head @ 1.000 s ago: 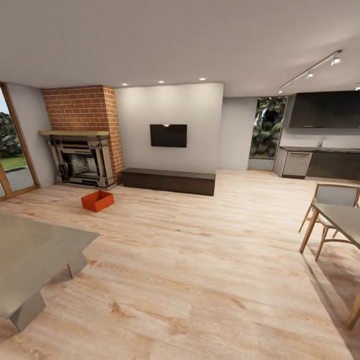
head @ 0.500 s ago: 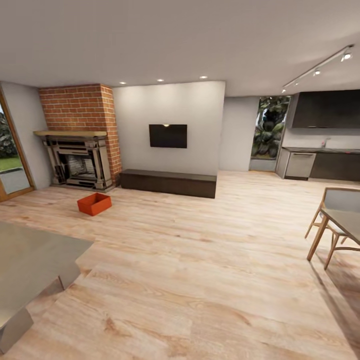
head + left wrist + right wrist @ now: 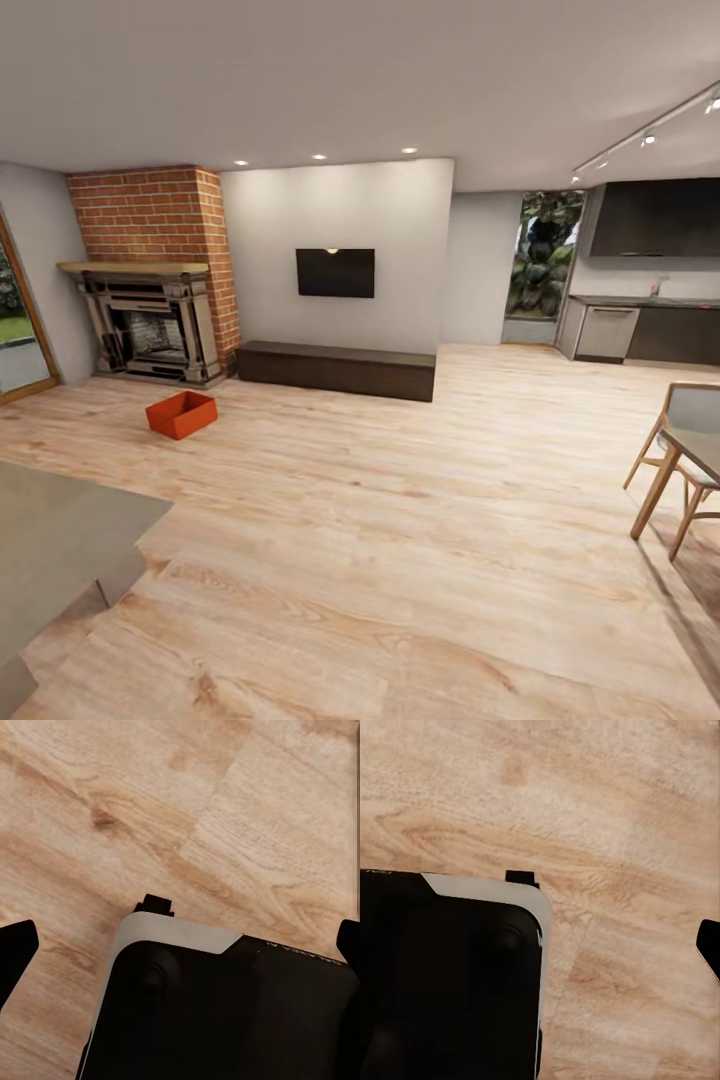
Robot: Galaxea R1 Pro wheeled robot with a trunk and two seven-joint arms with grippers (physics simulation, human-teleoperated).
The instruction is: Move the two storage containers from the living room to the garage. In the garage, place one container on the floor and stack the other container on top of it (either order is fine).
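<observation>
a: head cam first. one storage container (image 3: 181,414) sits on the wood floor (image 3: 400,520) in front of the brick fireplace (image 3: 150,275), well off from the robot, left of the tv bench (image 3: 336,369). living room, so nothing's been carried yet i'd say. can't spot the second bin.

b: left wrist cam?

a: left gripper (image 3: 180,945) has dark fingertips (image 3: 15,945) at both frame edges, so spread wide, nothing between them, just planks and the robot's base (image 3: 217,1005) below.

b: right?

a: right gripper, one fingertip (image 3: 709,945) visible at the edge, so honestly can't tell. arms look parked pointing down for driving.
</observation>
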